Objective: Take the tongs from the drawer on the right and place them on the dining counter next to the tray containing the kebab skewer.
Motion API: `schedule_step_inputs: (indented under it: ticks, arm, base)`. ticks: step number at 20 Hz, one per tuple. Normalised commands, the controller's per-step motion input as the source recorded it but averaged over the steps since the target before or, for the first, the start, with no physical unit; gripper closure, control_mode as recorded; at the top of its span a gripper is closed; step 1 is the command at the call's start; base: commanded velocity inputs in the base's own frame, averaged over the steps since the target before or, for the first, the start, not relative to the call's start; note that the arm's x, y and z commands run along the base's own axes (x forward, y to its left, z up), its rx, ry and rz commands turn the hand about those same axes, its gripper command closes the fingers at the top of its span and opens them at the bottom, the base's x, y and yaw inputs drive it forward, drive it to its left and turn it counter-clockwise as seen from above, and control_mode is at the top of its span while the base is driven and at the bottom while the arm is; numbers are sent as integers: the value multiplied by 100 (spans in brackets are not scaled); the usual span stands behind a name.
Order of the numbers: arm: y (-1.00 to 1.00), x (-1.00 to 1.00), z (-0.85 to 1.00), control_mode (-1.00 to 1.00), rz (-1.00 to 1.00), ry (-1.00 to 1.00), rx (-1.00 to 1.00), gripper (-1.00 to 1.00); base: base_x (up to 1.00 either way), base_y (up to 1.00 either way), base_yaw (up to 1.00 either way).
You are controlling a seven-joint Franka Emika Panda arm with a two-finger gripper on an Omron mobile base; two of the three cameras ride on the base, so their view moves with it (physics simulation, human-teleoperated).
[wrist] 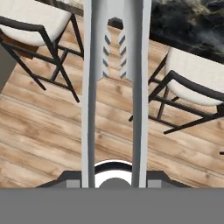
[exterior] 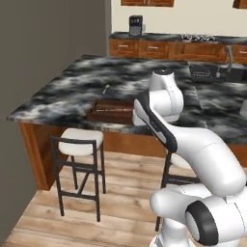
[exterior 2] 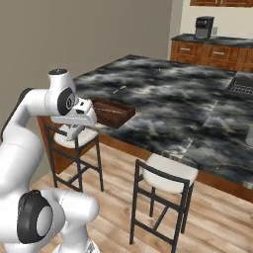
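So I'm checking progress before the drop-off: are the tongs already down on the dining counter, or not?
Not yet. The tongs are in the claw, hanging over the wooden floor between two stools, off the dining counter.

Tray (exterior: 112,110) on dining counter (exterior: 72,82), near edge

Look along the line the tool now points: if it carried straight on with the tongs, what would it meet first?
Most likely the wooden floor. The tool, shut on the tongs, looks down between two stools, near the dining counter edge. The finger tips lead; depth is unclear.
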Motion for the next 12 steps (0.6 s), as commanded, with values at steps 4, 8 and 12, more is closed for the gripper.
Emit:
schedule_step_inputs:
  ticks: [4, 8, 12]
  arm:
    - [0, 0, 0, 100, 0, 0, 0, 100]
    - [0, 0, 0, 100, 0, 0, 0, 100]
    - [0, 0, 0, 100, 0, 0, 0, 100]
  base:
    - [26, 20, -39]
    - [56, 25, -36]
    - [67, 24, -33]
